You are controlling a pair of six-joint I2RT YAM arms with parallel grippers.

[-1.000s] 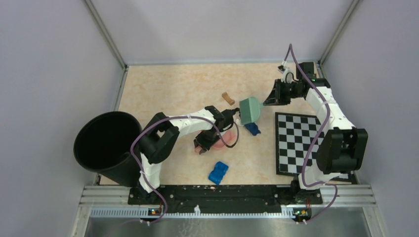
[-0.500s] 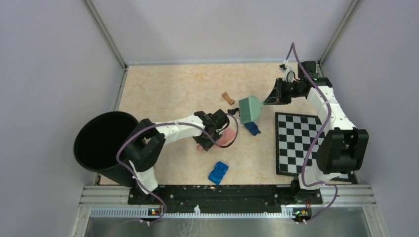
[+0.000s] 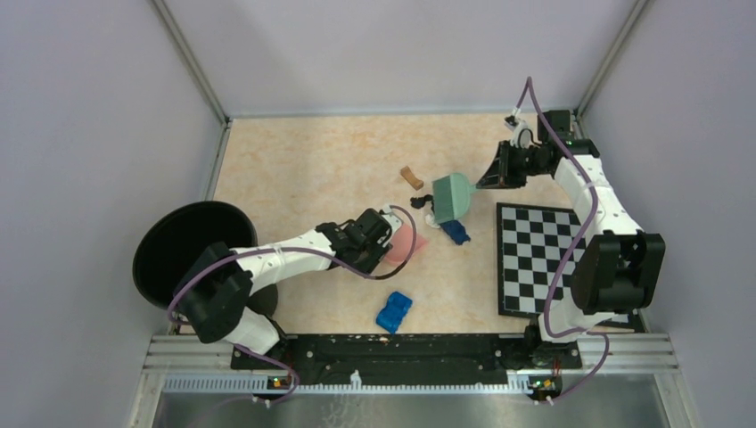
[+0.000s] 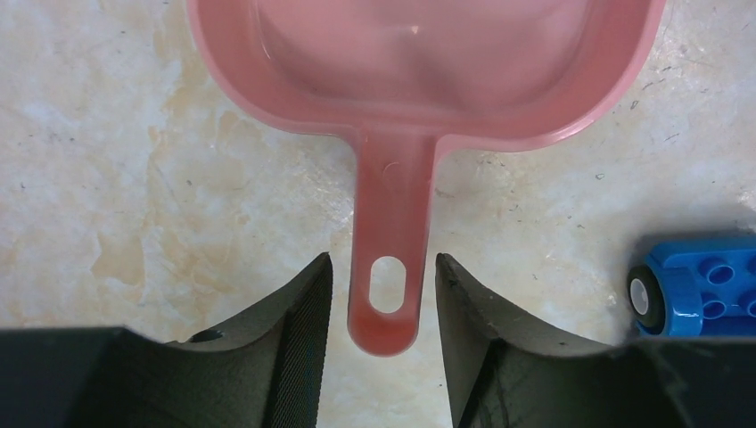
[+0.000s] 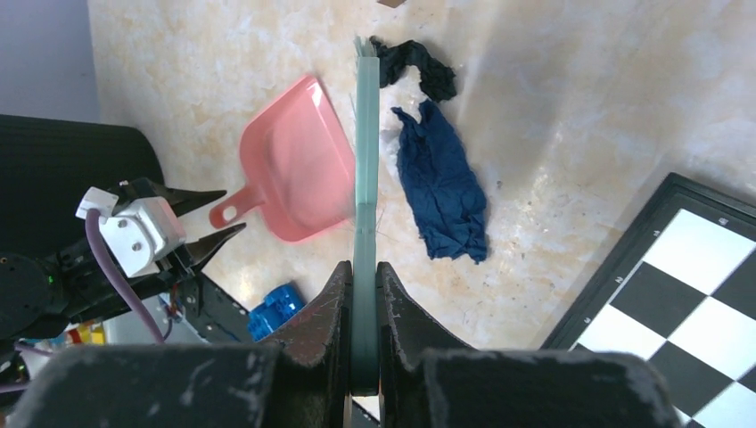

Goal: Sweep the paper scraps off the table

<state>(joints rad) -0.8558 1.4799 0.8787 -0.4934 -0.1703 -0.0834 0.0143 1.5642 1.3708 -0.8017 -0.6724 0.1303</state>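
The pink dustpan (image 3: 404, 241) lies flat on the beige table (image 3: 303, 160). My left gripper (image 4: 383, 267) is open, its jaws on either side of the end of the dustpan handle (image 4: 390, 259) without touching it. My right gripper (image 5: 361, 276) is shut on the handle of a green brush (image 5: 364, 160), whose head (image 3: 452, 196) rests beside the paper scraps. A dark blue scrap (image 5: 443, 183) lies just in front of the brush head and a black scrap (image 5: 414, 64) just left of the bristles. A brown scrap (image 3: 411, 177) lies farther back.
A black bin (image 3: 183, 259) stands at the left edge, next to my left arm's elbow. A bright blue blocky toy (image 3: 393, 311) sits near the front, close to the left gripper (image 4: 695, 285). A black-and-white chequered board (image 3: 544, 259) lies on the right.
My left arm has swung its elbow left toward the bin, and its gripper has turned near the end of the dustpan handle. The right arm and brush barely moved.
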